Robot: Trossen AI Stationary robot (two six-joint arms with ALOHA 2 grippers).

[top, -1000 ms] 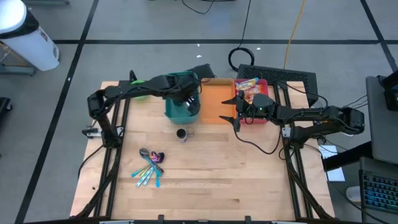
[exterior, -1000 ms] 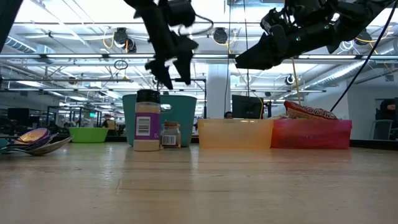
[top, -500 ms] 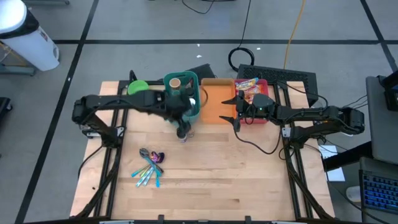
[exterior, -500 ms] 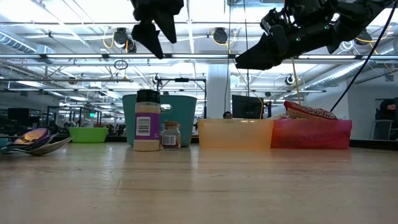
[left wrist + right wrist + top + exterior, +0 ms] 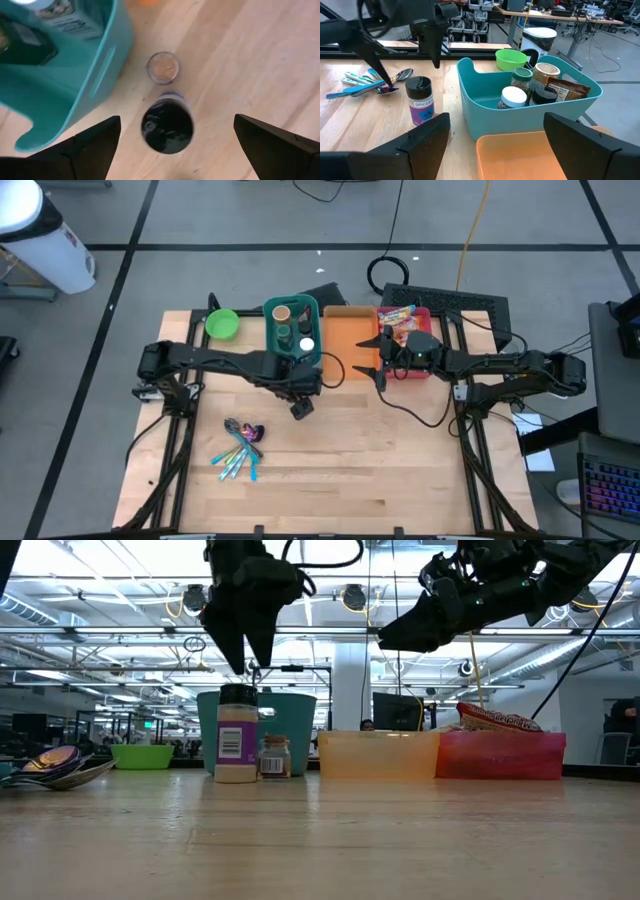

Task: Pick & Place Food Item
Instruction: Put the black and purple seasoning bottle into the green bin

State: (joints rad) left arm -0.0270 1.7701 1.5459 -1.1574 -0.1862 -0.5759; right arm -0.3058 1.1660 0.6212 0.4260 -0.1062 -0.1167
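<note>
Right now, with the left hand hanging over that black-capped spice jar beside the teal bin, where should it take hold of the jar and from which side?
Probably from straight above, closing on the black cap or just under it. The spice jar stands upright on the table, and the open left hand already straddles it. Keep clear of the small jar and the teal bin close beside it.

The spice jar (image 5: 421, 100), standing on the table at about six o'clock from the teal bin (image 5: 530, 112), carries a purple label reading "SPICES". In the low view its white label shows only a barcode and lines too small to read. Print on the containers inside the bin cannot be made out.
</note>
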